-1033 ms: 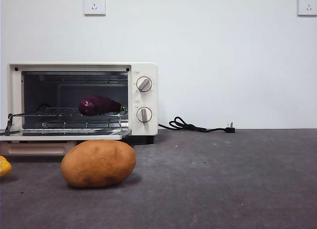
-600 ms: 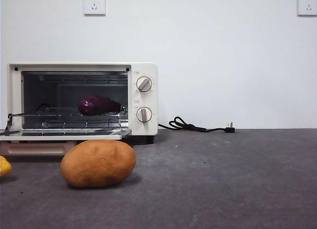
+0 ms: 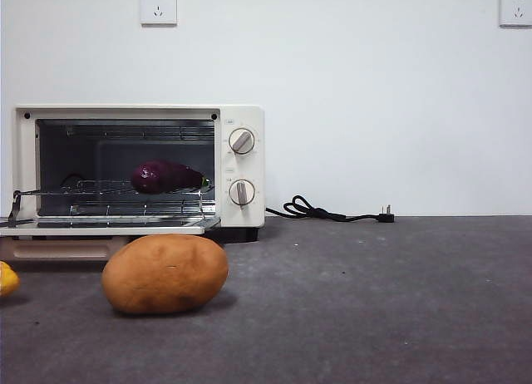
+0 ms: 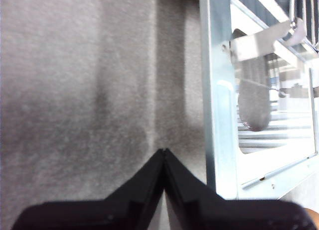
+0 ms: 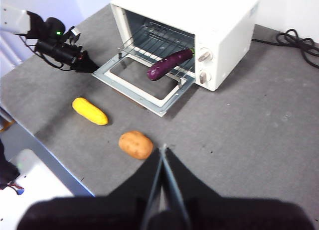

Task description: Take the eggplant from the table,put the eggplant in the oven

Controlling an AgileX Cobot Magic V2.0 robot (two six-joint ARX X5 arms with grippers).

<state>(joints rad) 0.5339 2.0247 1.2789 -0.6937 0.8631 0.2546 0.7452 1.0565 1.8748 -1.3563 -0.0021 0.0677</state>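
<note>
The dark-purple eggplant [image 3: 166, 176] [image 5: 169, 64] lies on the wire rack inside the cream-white oven [image 3: 241, 164] [image 5: 199, 26], whose glass door [image 5: 144, 93] [image 4: 219, 115] hangs open and flat. My left gripper [image 4: 163, 151] [image 5: 92, 66] is shut and holds nothing; it hovers low over the grey table [image 3: 374, 301] just beside the door's outer corner. High above the table's front, my right gripper [image 5: 163, 149] is shut with nothing in it. Neither arm shows in the front view.
A tan potato [image 3: 165, 273] [image 5: 135, 144] sits in front of the oven door. A yellow vegetable [image 3: 7, 278] [image 5: 90, 111] lies left of it. A black power cord [image 3: 332, 211] trails right of the oven. The table's edge [image 5: 45, 140] runs near the yellow vegetable.
</note>
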